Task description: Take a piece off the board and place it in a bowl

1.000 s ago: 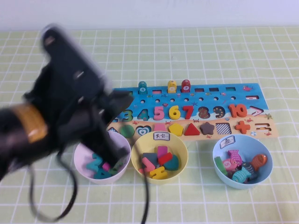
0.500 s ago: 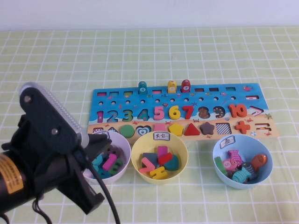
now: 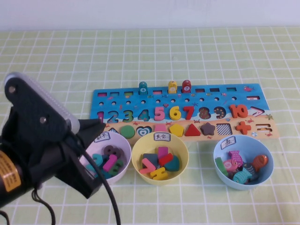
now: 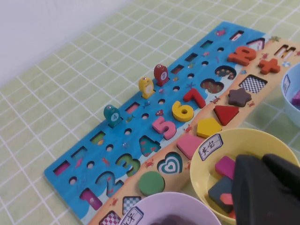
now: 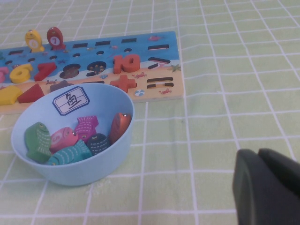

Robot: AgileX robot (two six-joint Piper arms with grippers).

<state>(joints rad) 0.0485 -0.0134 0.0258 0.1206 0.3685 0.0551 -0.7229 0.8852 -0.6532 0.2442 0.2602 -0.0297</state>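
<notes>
The board (image 3: 211,96) lies flat mid-table, blue above and tan below. A grass-green peg (image 3: 220,165) lies in the light blue bowl (image 3: 263,146) at the front right, among other fish pegs; it also shows in the right wrist view (image 5: 37,140). My left gripper (image 3: 96,125) is shut and empty, raised over the front left by the lilac bowl. In the left wrist view the left gripper (image 4: 262,161) hangs over the yellow bowl's near side. My right gripper (image 5: 260,157) is shut and empty over the mat, right of the blue bowl (image 5: 93,168). It is out of the high view.
A teal peg marked 4 (image 3: 143,87), a yellow peg (image 3: 172,86) and a red peg (image 3: 186,86) stand on the board's far edge. A lilac bowl (image 3: 123,140) and a yellow bowl (image 3: 183,150) hold pieces in front of the board. My left arm blocks the front left.
My left arm has drawn back from over the board's left end and the lilac bowl toward the front left. The bowls and pegs have not moved.
</notes>
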